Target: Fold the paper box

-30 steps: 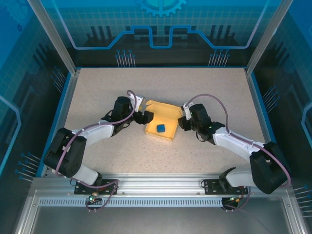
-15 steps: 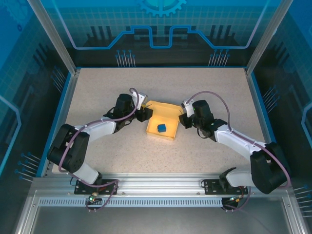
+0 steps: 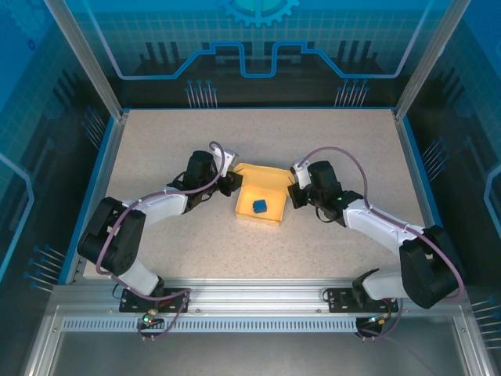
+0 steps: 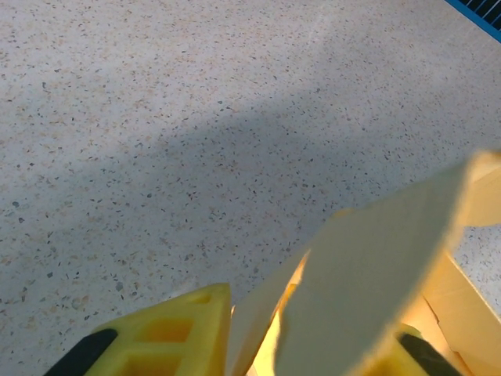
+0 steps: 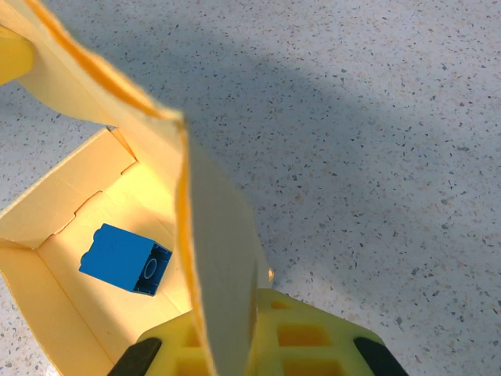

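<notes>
Left pincer [image 3: 234, 185] straddles a flap and right pincer [image 3: 293, 191] pinches the paper box [image 3: 268, 186], blue cube [image 3: 258, 206] inside.

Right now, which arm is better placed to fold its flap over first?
Probably right: the right gripper is shut on an upright flap of the paper box holding the blue cube. The left gripper straddles its flap, grip unclear.

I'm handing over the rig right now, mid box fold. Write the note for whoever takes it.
Right gripper: shut on the right side flap of the paper box.
Left gripper: left flap stands between its fingers; grip not confirmed.
Box: open, mid-table, blue cube lying inside.
Done: walls raised.
Left: fold the flaps in and close the box.
</notes>
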Available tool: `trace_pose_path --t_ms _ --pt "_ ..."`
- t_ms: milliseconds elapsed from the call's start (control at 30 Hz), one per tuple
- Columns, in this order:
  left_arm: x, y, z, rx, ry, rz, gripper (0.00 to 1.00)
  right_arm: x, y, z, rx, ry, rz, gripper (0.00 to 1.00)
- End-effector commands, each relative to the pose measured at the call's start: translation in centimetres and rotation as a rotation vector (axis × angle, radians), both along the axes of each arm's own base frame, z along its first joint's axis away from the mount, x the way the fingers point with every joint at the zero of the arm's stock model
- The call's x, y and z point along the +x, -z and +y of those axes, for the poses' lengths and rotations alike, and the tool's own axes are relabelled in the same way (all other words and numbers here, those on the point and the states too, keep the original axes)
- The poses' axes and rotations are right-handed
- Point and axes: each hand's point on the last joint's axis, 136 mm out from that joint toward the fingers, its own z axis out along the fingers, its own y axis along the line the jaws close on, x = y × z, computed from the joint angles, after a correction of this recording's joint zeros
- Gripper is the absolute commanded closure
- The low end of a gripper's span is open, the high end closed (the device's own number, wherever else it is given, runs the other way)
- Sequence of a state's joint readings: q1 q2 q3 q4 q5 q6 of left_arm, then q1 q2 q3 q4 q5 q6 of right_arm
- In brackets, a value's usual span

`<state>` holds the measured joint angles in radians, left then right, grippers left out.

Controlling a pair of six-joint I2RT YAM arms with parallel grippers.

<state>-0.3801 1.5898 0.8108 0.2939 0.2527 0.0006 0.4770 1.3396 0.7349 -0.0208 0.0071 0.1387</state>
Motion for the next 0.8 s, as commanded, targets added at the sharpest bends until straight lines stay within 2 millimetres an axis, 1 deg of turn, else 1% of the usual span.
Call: trace_pose_path --t_ms 0,133,267,333,500,633,667,700,767 --pt "0.3 -0.7 -0.2 -0.021 0.011 -0.017 0.81 0.6 -0.6 0.5 0.018 0.013 -0.004 0.96" --pt "0.3 -1.1 0.0 -0.039 -0.008 -0.028 0.84 0.6 -0.8 0.6 0.017 0.032 -0.005 0.98" --pt "0.5 -1.6 0.4 -0.065 -0.067 -0.036 0.91 0.9 -1.2 0.8 0.013 0.069 -0.015 1.00" --pt "0.7 -1.7 0.5 -0.073 -0.105 -0.037 0.91 1.2 -1.4 0.9 0.010 0.099 -0.021 1.00" --pt "1.0 -2.2 0.4 -0.101 -0.215 -0.038 0.96 2.3 -1.6 0.6 -0.020 0.211 -0.041 1.00" --pt "1.0 -2.6 0.3 -0.128 -0.304 -0.038 0.98 3.4 -2.3 0.0 -0.060 0.306 -0.089 1.00" --pt "1.0 -2.7 0.2 -0.134 -0.320 -0.037 0.99 3.6 -2.1 -0.2 -0.078 0.322 -0.096 1.00" --pt "1.0 -2.7 -0.1 -0.137 -0.328 -0.038 0.99 4.2 -2.9 0.0 -0.077 0.342 -0.119 1.00" --pt "1.1 -2.6 -0.4 -0.124 -0.354 -0.034 1.00 4.8 -3.1 -0.1 -0.093 0.370 -0.134 1.00"
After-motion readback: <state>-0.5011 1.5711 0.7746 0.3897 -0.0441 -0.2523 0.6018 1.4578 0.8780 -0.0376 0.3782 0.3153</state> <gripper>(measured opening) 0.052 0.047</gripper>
